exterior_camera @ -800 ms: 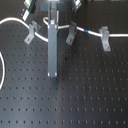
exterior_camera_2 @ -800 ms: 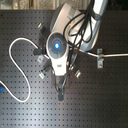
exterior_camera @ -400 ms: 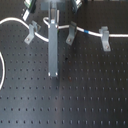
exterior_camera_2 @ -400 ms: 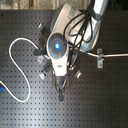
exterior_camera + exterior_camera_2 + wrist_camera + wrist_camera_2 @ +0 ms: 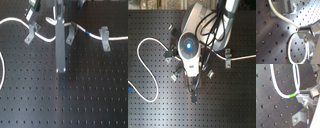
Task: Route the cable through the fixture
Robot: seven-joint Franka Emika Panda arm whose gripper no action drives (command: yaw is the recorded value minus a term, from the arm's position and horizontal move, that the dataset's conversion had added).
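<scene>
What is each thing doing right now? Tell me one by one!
Cable: lying loose on the board, passing the clips, green band by the tool.
Tool: shut on the cable at its green band.
Right clip: upright, cable running past it.
Left clip: upright, cable beside it.

The cable (image 5: 277, 87) is looking like smooth white plastic with a glossy green band (image 5: 292, 95). The board (image 5: 95, 95) is showing matt black perforated metal; the clips (image 5: 105, 38) are appearing dull grey metal.

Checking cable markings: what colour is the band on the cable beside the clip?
Green band on the white cable; clearest in the second wrist view.
</scene>
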